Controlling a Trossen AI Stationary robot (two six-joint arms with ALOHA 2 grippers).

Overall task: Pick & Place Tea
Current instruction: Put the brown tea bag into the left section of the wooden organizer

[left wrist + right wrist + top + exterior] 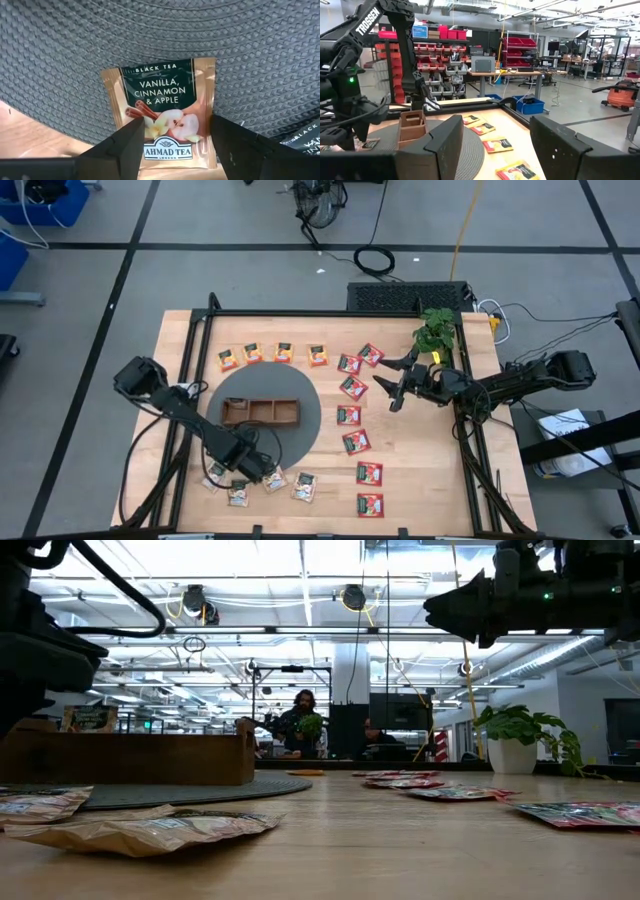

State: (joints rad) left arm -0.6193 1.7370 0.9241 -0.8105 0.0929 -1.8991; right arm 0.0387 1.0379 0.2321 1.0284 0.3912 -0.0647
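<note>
A white-and-green tea packet (165,100) lies flat, its far part on the grey round mat (150,35) and its near edge on the wood. My left gripper (177,132) points straight down just above it. It is open, with one finger over each side of the packet's near half. In the high view this gripper (262,470) stands at the mat's near rim and hides the packet. More white-and-green packets (290,483) lie beside it. My right gripper (400,385) hangs open and holds nothing, raised over the table's right part.
The brown wooden tray (262,411) stands on the mat. Orange packets (268,354) lie in a row at the back. Red packets (355,420) run in a column right of the mat. A potted plant (435,330) stands at the far right.
</note>
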